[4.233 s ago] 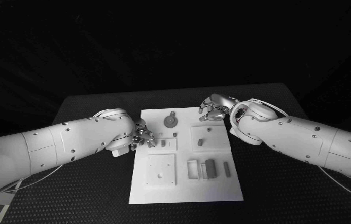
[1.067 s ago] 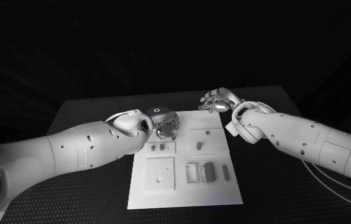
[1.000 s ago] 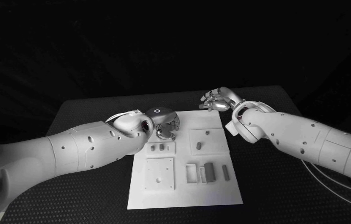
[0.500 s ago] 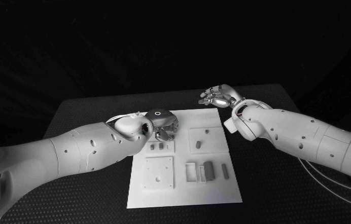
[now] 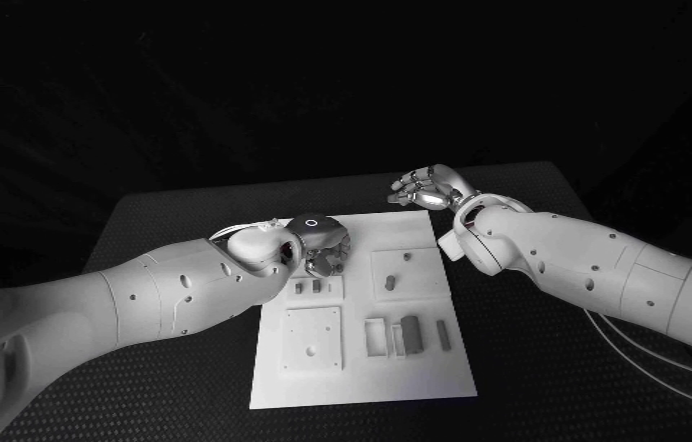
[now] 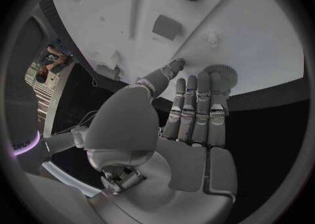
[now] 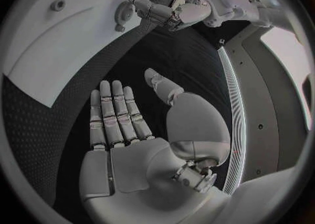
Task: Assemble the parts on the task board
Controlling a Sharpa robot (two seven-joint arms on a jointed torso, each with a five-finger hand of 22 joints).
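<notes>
The white task board (image 5: 361, 382) lies in the middle of the black table. My left hand (image 5: 323, 248) hovers over its far left part, where the round toothed part (image 6: 227, 70) sits. The straight fingers (image 6: 197, 103) reach the toothed part's edge and hold nothing. The right wrist view has the same hand (image 7: 180, 9) beside the round part (image 7: 123, 11). My right hand (image 5: 423, 187) is lifted beyond the board's far right corner, fingers spread, empty. Two small pieces (image 5: 309, 287), a peg (image 5: 391, 283) and a dark block (image 5: 411, 332) rest on the board.
A square recessed plate (image 5: 313, 338), a small frame (image 5: 378, 336) and a thin bar (image 5: 443, 336) occupy the board's near half. Black table (image 5: 562, 362) surrounds the board on all sides. Both white forearms slant in over the table's left and right sides.
My left hand went from the board's left edge to the round toothed part and now covers it. My right hand moved out past the board's far edge.
</notes>
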